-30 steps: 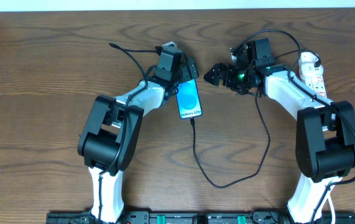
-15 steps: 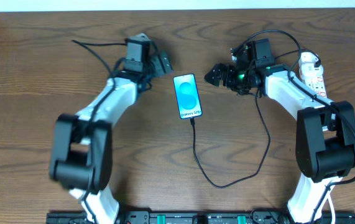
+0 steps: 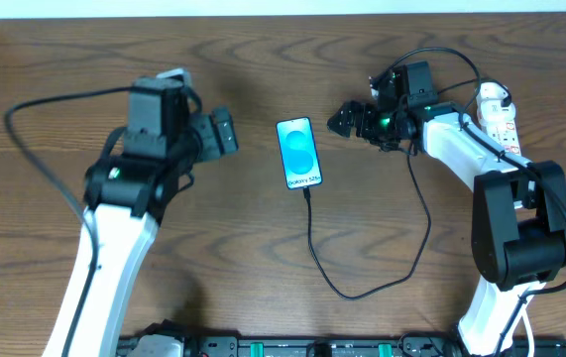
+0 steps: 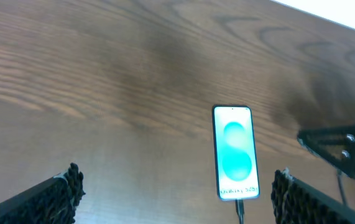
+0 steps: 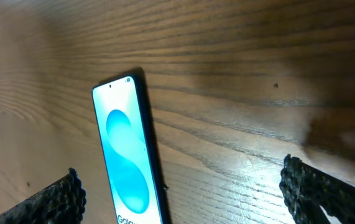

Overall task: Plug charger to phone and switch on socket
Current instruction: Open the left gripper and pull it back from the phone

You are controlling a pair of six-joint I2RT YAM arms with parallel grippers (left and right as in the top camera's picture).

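The phone (image 3: 297, 152) lies flat mid-table with its blue screen up, and it also shows in the wrist views (image 4: 234, 152) (image 5: 127, 155). The charger's thin black cable (image 3: 314, 253) leaves the phone's near edge, where its tip (image 4: 240, 208) sits in the phone. It loops toward the front and runs back up to the right. The white socket (image 3: 499, 119) lies at the far right, partly behind the right arm. My left gripper (image 3: 225, 134) (image 4: 178, 180) hangs open, left of the phone. My right gripper (image 3: 342, 121) (image 5: 182, 177) stands open just right of the phone's far end.
The wooden table (image 3: 55, 69) reaches a pale wall at the back. The left arm's own black cable (image 3: 55, 99) arcs over the table's left part. A rail (image 3: 292, 347) runs along the front edge.
My left arm has pulled back from the phone to the left and risen, its gripper still open. The right arm, phone and cable have not moved.
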